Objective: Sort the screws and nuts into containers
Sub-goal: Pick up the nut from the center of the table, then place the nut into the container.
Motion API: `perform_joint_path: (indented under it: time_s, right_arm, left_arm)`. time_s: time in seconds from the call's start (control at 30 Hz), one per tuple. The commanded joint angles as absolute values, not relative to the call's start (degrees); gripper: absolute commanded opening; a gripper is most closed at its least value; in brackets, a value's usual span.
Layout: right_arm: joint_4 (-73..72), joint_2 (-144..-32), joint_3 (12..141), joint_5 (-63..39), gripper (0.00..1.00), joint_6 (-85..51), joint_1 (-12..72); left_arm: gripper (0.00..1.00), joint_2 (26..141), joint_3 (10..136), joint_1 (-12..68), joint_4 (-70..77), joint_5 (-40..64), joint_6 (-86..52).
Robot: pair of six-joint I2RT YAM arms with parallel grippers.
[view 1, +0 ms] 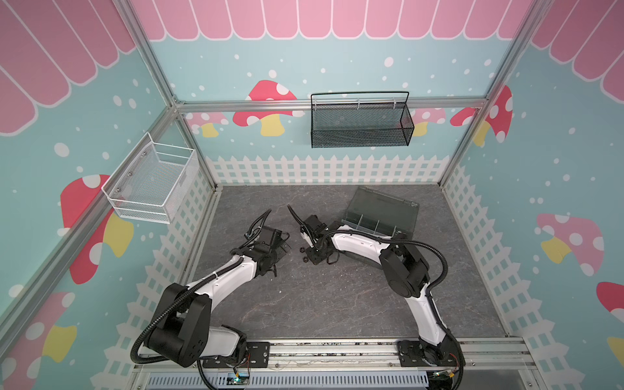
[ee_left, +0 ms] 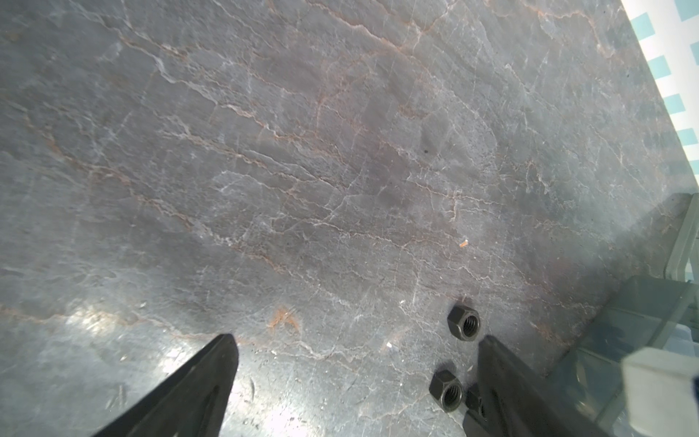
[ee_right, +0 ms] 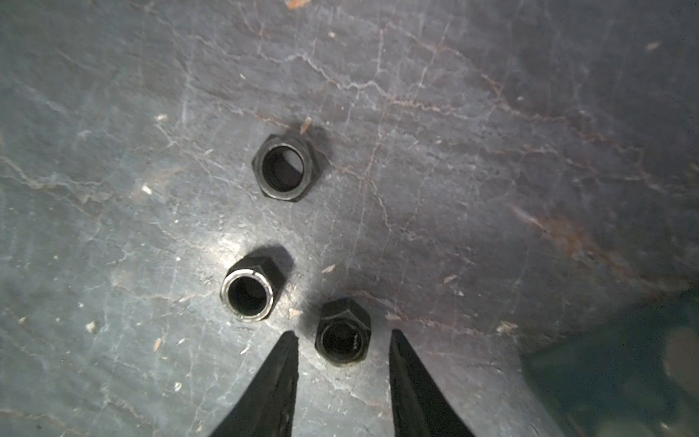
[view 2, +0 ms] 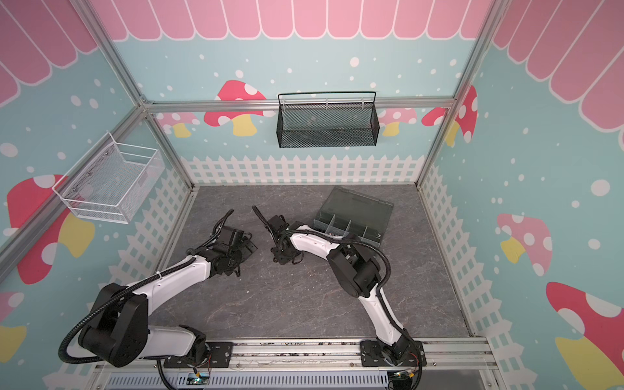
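Black nut sits between right claw tips, untouched; claw spread partway.

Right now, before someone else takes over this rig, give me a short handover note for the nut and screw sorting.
Left gripper: open wide, empty, over the table.
Right gripper: open, jaws either side of a black nut lying on the table, gaps both sides, not gripped yet.
Beyond it lie a silver-rimmed nut and a third nut, both loose.
Organizer box: lid open, behind the right arm; cell contents too small to tell.
Done: cannot confirm; no screws in view.
Left: probably close on that nut, carry it to a cell, then the other two.
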State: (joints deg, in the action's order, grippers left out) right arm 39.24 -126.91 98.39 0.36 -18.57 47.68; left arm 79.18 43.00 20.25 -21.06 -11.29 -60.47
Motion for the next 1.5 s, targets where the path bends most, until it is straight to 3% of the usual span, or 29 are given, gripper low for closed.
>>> perform_joint_path:
  time_s: [0.0,0.2,0.43,0.77,1.13,1.47]
  right_arm:
    - [41.3,-128.8,100.5,0.0,0.37,-18.0,47.7]
    - [42.1,-129.4,100.8,0.1,0.31,-17.6,47.6]
    - [43.0,-128.9,100.8,0.8,0.15,-17.1,47.6]
    - [41.2,-122.1,98.1,1.7,0.01,-17.6,47.6]
    - [38.3,-107.7,89.8,4.8,0.0,-20.8,43.9]
    - [34.1,-91.7,73.2,3.1,0.0,-23.0,29.0]
  left_arm:
    - [1.0,78.2,42.2,19.8,-20.1,-11.5,-61.7]
    - [1.0,78.0,42.4,19.6,-20.0,-11.5,-61.5]
    - [1.0,78.3,42.2,19.5,-19.9,-11.3,-61.5]
    - [1.0,77.3,41.5,19.5,-19.9,-11.5,-61.7]
    - [1.0,77.0,41.9,19.5,-20.1,-11.7,-60.9]
    - [1.0,77.6,45.1,22.3,-22.1,-14.9,-58.9]
